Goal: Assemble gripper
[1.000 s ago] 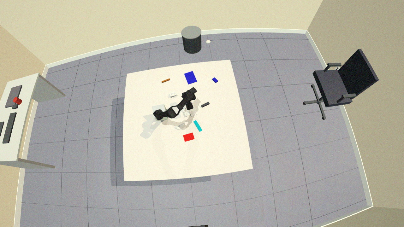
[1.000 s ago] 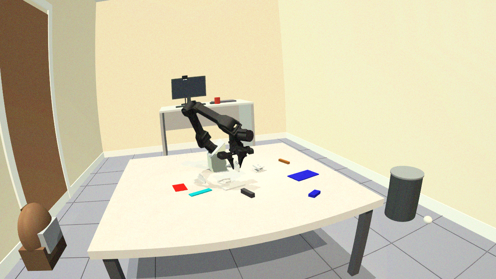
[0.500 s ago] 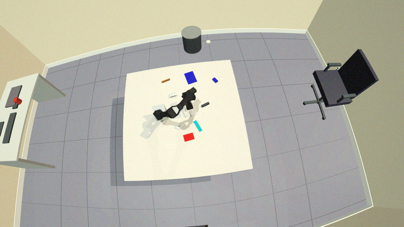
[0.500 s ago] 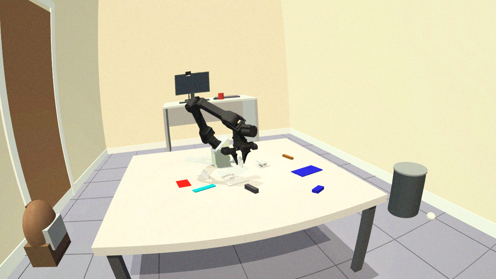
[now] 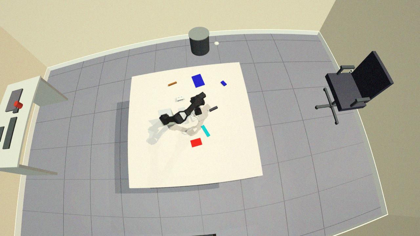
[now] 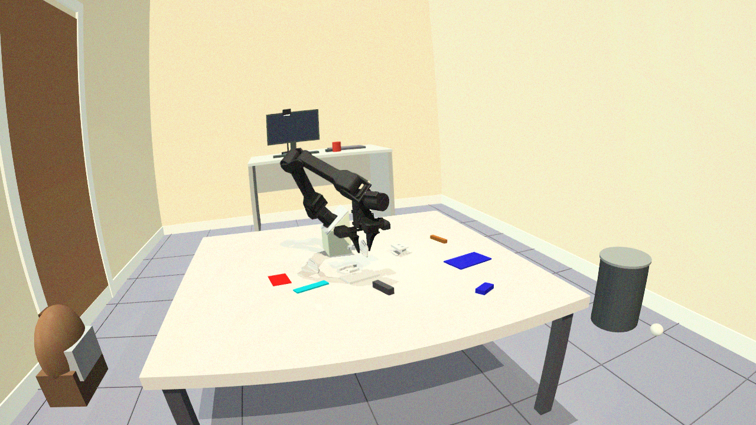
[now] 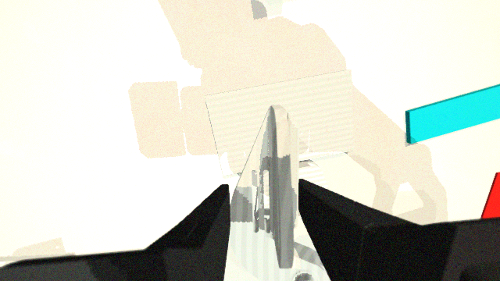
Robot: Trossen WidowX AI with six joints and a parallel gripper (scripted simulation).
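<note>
My gripper (image 6: pixel 363 250) (image 7: pixel 262 190) is shut on a white part (image 7: pixel 283 176), seemingly a jaw. It is held on edge above the table. Below it, the pale gripper base (image 6: pixel 348 268) (image 7: pixel 344 169) lies partly hidden; its pins are too washed out to tell. A flat ribbed plate surface (image 6: pixel 361 278) (image 7: pixel 320 101) lies beside it; I cannot tell if it is joined to the base. One loose white part (image 5: pixel 179 98) (image 6: pixel 400 249) (image 7: pixel 41 248) lies off to one side. Another white part (image 6: pixel 315 263) lies on the opposite side of the base. Which is the housing plate is unclear.
A cyan strip (image 5: pixel 205 130) (image 6: pixel 311 287) (image 7: pixel 453 113), a red square (image 5: pixel 196 142) (image 6: pixel 279 279) and a dark bar (image 5: pixel 213 108) (image 6: pixel 383 287) surround the work area. Farther off lie a blue sheet (image 5: pixel 198 80) (image 6: pixel 468 260), a blue block (image 5: pixel 223 83) (image 6: pixel 484 288) and an orange bar (image 5: pixel 172 84) (image 6: pixel 438 238).
</note>
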